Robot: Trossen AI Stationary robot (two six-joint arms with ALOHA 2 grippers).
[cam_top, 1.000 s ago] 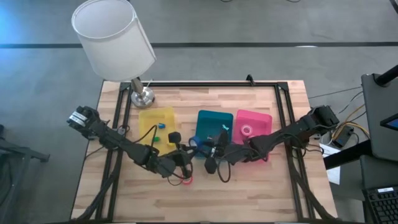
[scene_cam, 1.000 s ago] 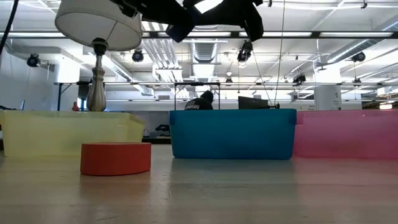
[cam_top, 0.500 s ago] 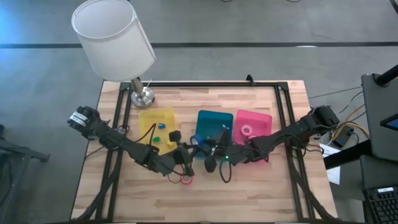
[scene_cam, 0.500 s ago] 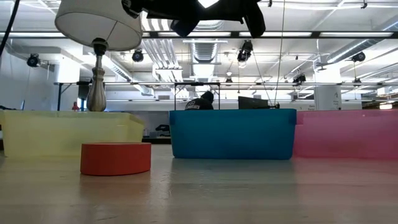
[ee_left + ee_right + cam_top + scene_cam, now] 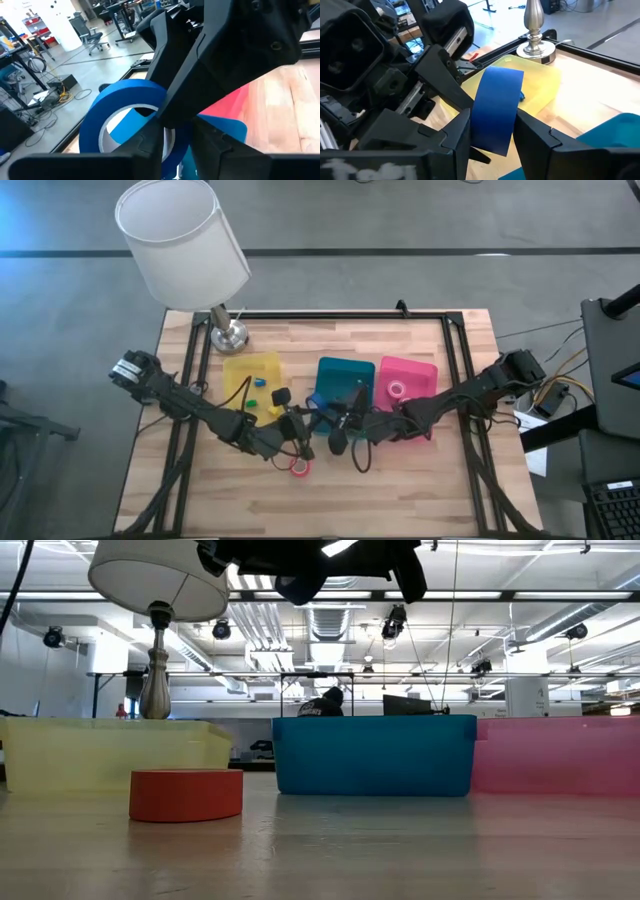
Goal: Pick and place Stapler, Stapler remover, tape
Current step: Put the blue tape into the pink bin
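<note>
While both jaws pinch the blue tape roll (image 5: 496, 110) mid-air at the blue tray's (image 5: 345, 375) 7 o'clock corner, I judge a handover: one gripper must release before traying.

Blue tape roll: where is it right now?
The blue tape roll is off the table, held between the fingers of both the right gripper and the left gripper, by the blue tray.
</note>
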